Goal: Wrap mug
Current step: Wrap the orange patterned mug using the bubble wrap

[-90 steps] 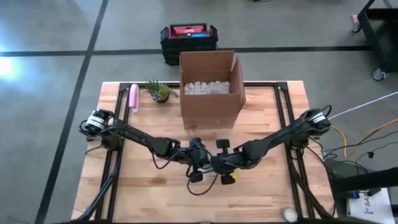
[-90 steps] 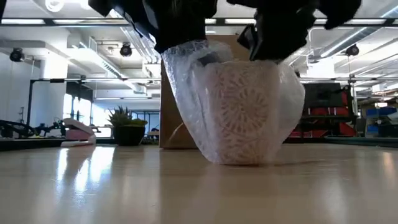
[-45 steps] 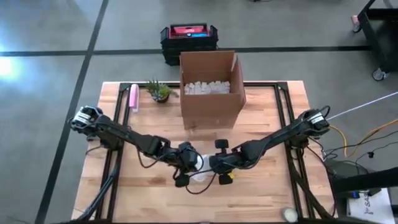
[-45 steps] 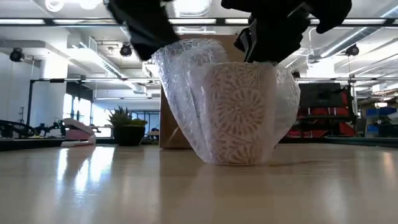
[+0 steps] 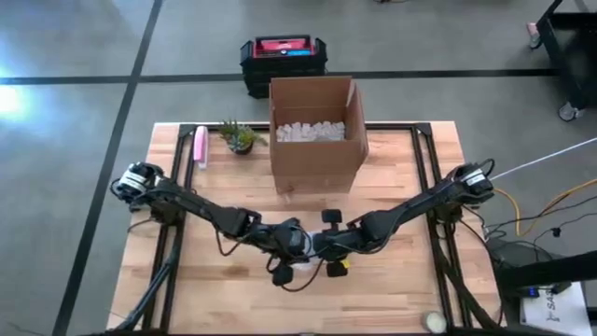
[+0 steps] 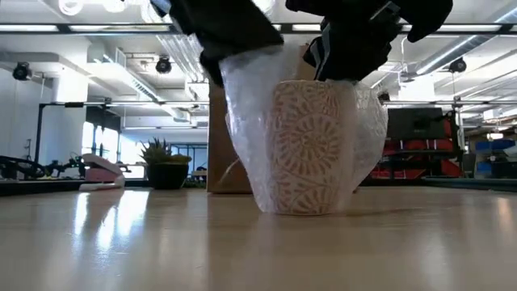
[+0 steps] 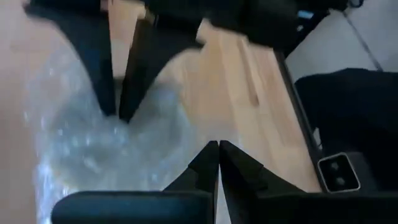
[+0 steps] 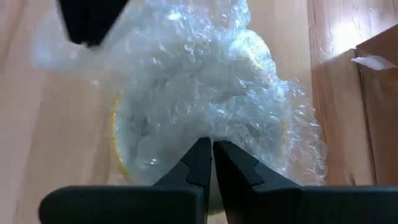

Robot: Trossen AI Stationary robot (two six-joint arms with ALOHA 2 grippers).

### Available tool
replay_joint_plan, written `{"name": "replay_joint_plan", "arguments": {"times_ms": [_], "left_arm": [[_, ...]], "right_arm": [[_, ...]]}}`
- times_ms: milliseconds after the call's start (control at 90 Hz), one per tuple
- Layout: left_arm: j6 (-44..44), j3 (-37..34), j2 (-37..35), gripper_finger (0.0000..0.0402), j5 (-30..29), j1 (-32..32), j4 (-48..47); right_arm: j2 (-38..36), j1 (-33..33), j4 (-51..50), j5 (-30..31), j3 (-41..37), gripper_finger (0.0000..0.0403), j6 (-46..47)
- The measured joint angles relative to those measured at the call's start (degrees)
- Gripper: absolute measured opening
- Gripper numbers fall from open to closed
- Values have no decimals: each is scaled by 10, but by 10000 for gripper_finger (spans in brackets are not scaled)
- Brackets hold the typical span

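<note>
Both arms meet over the middle of the front half of the desk (image 5: 401, 289), a butcher-block top of pale wood strips. There stands the mug (image 6: 311, 149), upright, a cream cylinder with an embossed lacy flower pattern, yellow inside at the rim. Bubble wrap (image 6: 250, 121), clear and crinkly with small round cells, is draped over its mouth and hangs down both sides to the desk surface. The left gripper (image 7: 218, 147) is above the mug's left side, its dark tapered fingers pressed together, pinching the edge of the wrap. The right gripper (image 8: 212, 144) is over the mug's right side, fingers likewise closed onto a fold of the wrap at the rim. Toward the desk's back edge sits an open corrugated cardboard box (image 5: 315, 135) filled with white packing peanuts; left of it, a small spiky green plant (image 5: 239, 136) and a pink oblong object (image 5: 200, 147) near the back left corner
</note>
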Motion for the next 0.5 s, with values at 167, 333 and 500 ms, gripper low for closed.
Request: {"name": "replay_joint_plan", "arguments": {"times_ms": [167, 333, 500], "left_arm": [[4, -4, 25, 0, -24, 17, -2], [-6, -2, 49, 0, -22, 29, 10], [-4, -1, 47, 0, -20, 31, 5]], "right_arm": [[-1, 0, 1, -1, -1, 8, 0], [-4, 1, -18, -4, 9, 8, -8], [-12, 6, -32, -8, 47, 8, -20]]}}
